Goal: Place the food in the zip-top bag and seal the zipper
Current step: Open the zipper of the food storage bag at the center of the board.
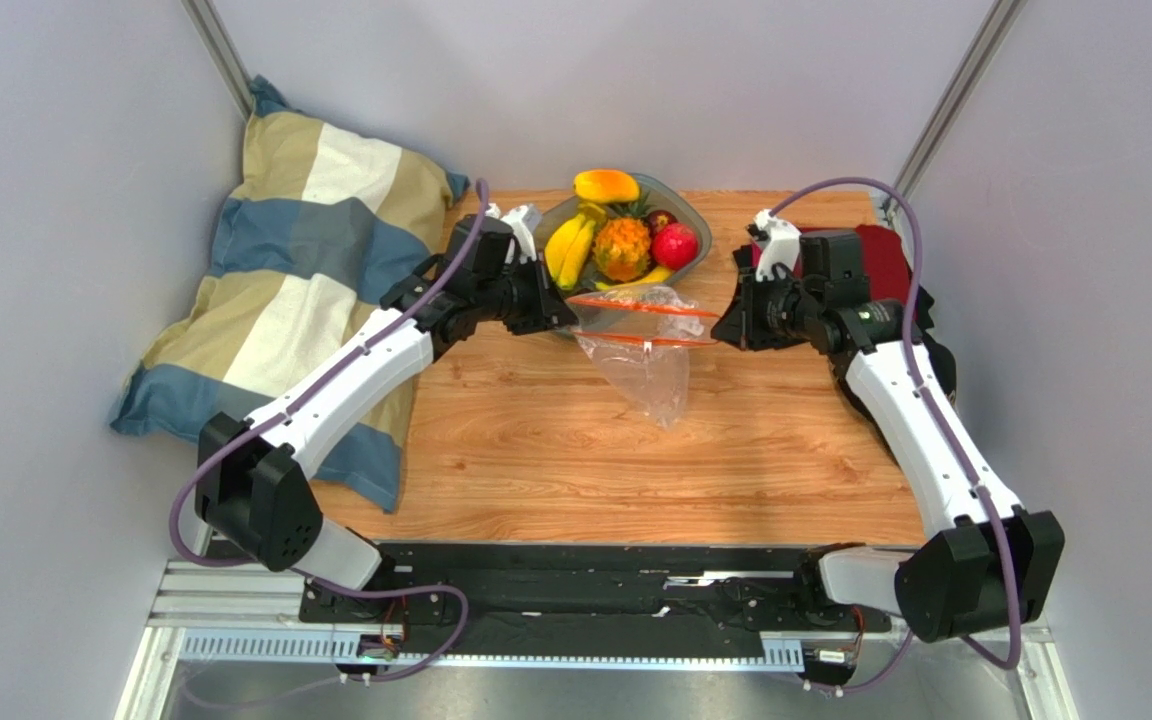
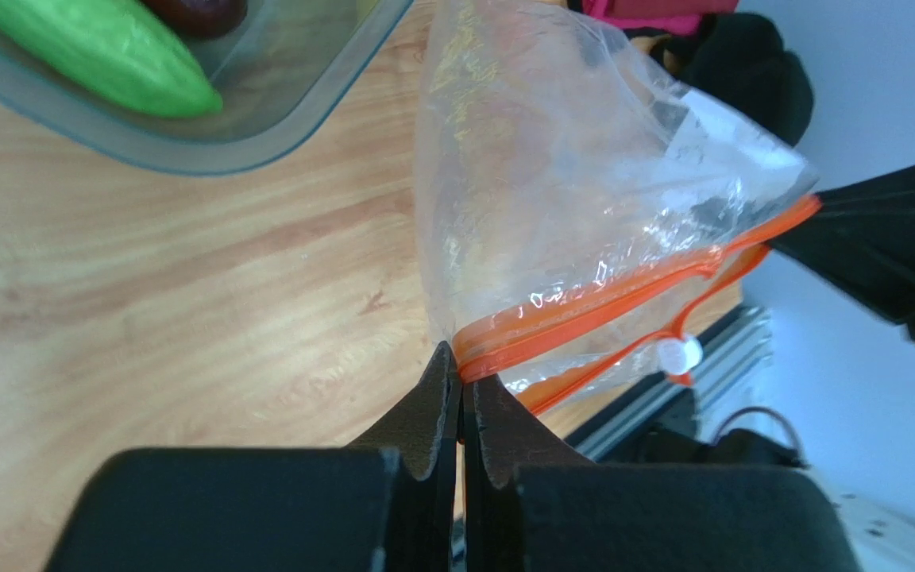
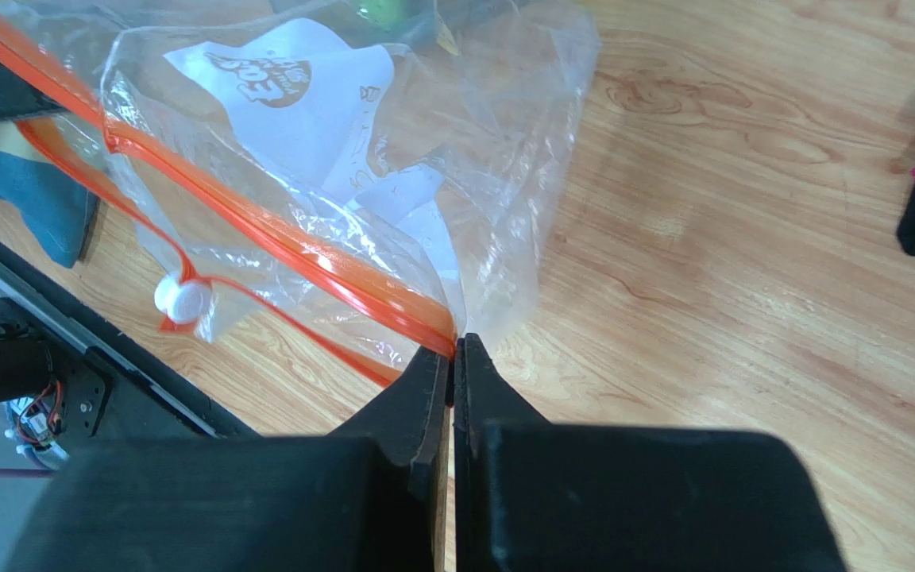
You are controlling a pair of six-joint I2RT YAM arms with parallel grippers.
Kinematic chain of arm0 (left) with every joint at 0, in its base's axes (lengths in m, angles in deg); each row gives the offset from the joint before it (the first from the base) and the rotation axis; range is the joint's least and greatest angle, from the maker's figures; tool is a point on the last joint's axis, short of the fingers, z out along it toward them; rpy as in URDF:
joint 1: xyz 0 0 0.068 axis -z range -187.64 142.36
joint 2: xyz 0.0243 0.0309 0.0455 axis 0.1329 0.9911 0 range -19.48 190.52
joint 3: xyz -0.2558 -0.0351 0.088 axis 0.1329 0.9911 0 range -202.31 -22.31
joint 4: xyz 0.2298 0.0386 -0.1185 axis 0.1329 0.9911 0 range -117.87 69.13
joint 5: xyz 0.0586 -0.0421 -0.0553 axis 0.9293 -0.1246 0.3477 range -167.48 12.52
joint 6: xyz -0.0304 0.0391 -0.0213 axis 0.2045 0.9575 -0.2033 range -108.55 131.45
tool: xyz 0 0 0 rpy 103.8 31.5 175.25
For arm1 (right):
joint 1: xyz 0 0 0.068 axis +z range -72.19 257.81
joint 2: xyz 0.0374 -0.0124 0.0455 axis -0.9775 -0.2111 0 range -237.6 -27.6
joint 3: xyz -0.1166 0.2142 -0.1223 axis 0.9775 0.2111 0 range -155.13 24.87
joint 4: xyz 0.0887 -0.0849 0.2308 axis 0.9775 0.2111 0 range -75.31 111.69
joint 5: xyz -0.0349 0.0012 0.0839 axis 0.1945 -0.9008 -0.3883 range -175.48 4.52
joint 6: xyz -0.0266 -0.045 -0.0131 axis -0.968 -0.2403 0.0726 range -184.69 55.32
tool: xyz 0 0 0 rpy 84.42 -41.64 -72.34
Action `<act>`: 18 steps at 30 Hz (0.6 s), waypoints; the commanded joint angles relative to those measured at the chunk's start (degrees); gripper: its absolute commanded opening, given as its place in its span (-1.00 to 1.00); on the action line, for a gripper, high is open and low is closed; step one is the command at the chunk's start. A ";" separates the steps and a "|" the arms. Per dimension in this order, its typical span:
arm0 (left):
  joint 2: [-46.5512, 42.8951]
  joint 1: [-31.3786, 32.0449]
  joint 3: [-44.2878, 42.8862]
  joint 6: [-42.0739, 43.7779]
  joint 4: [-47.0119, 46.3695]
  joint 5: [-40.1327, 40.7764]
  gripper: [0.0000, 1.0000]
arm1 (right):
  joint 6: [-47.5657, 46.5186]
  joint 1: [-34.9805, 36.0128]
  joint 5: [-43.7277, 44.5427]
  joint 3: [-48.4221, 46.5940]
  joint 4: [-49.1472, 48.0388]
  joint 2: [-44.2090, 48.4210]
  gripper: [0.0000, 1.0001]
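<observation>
The zip-top bag (image 1: 639,357) hung in the air just on the near side of the tray (image 1: 696,225), stretched between the two hands and sagging down toward the tabletop (image 1: 567,450). The left hand (image 2: 462,372), at the tray's near-left corner, had its fingers pressed fully together on one end of the bag, pinching the orange-red zipper (image 2: 617,300) right at its tip. The right hand (image 3: 453,352), off the tray's near-right side, was likewise clamped tight on the other end of the same strip. Between the two grips the zipper's two orange edges stood apart, so the mouth gaped, and the small white slider (image 3: 181,299) sat on the lower edge, about midway between the two hands. The clear, crinkled plastic carried a white printed label (image 3: 283,89) that showed through the side.

The food (image 1: 620,233) lay in the tray: a pineapple (image 1: 623,249) in the middle, yellow bananas (image 1: 570,248) on its left, an orange-yellow mango (image 1: 606,185) at the tray's far rim, and a red round fruit (image 1: 674,245) on the right. The left wrist view also caught a green cucumber (image 2: 104,50) against the tray's wall with a dark round fruit (image 2: 194,12) beside it.

A blue, cream and tan pillow (image 1: 297,285) rested well to the tray's left, overlapping the tabletop's edge, and a red and black object (image 1: 880,248) sat to the tray's right, behind the right arm.
</observation>
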 commanded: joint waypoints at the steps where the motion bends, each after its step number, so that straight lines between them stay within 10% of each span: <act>1: 0.19 -0.02 -1.11 15.07 -0.88 4.59 -1.00 | -2.56 -3.94 1.03 0.28 1.46 3.75 -1.00; 8: 10.03 0.33 -9.45 22.90 0.53 -8.84 -0.57 | -0.54 -4.83 -1.44 0.20 0.67 2.70 -1.00; 14: 13.11 0.42 -14.03 26.94 -5.79 -3.87 0.50 | 1.84 -5.00 3.83 1.07 -1.18 2.61 -1.00; 18: 20.03 0.24 -22.79 28.27 -7.73 1.50 0.54 | 3.15 -5.97 8.22 1.87 -2.14 2.53 -1.00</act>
